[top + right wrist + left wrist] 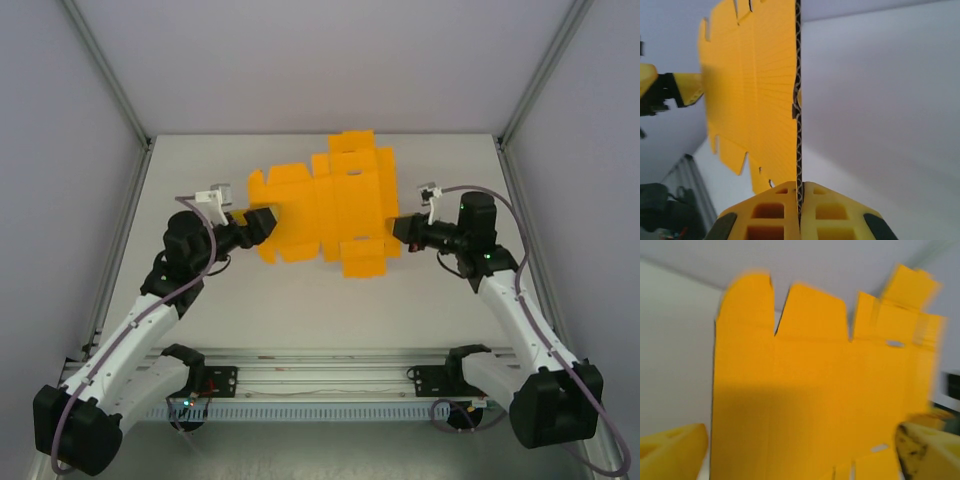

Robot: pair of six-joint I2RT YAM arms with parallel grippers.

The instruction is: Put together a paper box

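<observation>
The paper box (pixel 325 205) is a flat orange-yellow die-cut sheet with flaps and tabs, held up above the white table. My right gripper (pixel 404 228) is shut on its right edge. In the right wrist view the two yellow fingers (pixel 772 210) of the right gripper (pixel 800 194) pinch the edge of the sheet (pixel 755 90), which stands edge-on. My left gripper (pixel 260 224) sits at the sheet's left side. In the left wrist view the left gripper (pixel 800 455) is open, its fingers (pixel 672 450) far apart, with the blurred sheet (pixel 810 390) broad between and beyond them.
The white table (pixel 300 310) is closed in by pale walls with metal uprights (pixel 105 70) at the back corners. An aluminium rail (pixel 320 375) carrying the arm bases runs along the near edge. Cables loop beside both arms.
</observation>
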